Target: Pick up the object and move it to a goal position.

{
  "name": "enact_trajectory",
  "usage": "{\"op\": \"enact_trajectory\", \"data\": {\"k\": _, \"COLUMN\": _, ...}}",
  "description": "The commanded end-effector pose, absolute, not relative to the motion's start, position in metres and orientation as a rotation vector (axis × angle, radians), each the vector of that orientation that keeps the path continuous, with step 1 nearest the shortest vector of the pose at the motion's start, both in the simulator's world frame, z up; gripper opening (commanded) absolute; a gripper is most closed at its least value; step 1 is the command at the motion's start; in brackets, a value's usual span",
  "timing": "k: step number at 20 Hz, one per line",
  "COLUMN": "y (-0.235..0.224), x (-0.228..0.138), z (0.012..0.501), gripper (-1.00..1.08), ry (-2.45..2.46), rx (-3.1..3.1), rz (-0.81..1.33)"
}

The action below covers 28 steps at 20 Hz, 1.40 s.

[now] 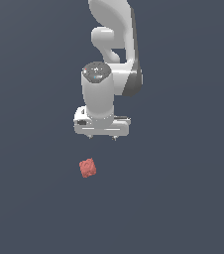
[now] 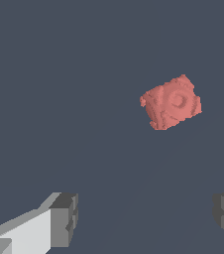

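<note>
The object (image 1: 87, 168) is a small red-pink lump with a knobbly surface, lying on the dark grey floor. The wrist view shows the object (image 2: 171, 102) on its own, well apart from the fingers. My gripper (image 1: 102, 137) hangs from the white arm, above the lump and a little toward the exterior view's right. The jaws stand wide apart, and nothing lies between the two grey pads (image 2: 64, 218). My gripper (image 2: 144, 214) is open and touches nothing.
The white arm (image 1: 114, 54) rises behind the gripper toward the top of the exterior view. Around the lump there is only the flat dark grey floor (image 1: 183, 198).
</note>
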State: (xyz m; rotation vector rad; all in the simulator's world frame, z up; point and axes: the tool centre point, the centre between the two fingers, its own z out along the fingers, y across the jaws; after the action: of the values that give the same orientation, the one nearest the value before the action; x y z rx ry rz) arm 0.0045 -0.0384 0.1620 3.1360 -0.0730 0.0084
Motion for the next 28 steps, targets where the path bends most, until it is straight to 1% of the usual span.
{"op": "enact_trajectory", "data": {"k": 1, "y": -0.042, "x": 0.010, "z": 0.158, "gripper": 1.00, "ry": -0.029, "rx": 3.135, "rz": 0.007}}
{"op": "enact_trajectory", "data": {"k": 16, "y": -0.087, "x": 0.064, "z": 0.114, "gripper": 1.00, "ry": 0.418, "rx": 3.107, "rz": -0.001}}
{"op": "enact_trajectory", "data": {"k": 28, "y": -0.109, "x": 0.083, "z": 0.091, "gripper": 1.00, "ry": 0.605, "rx": 3.082, "rz": 0.000}}
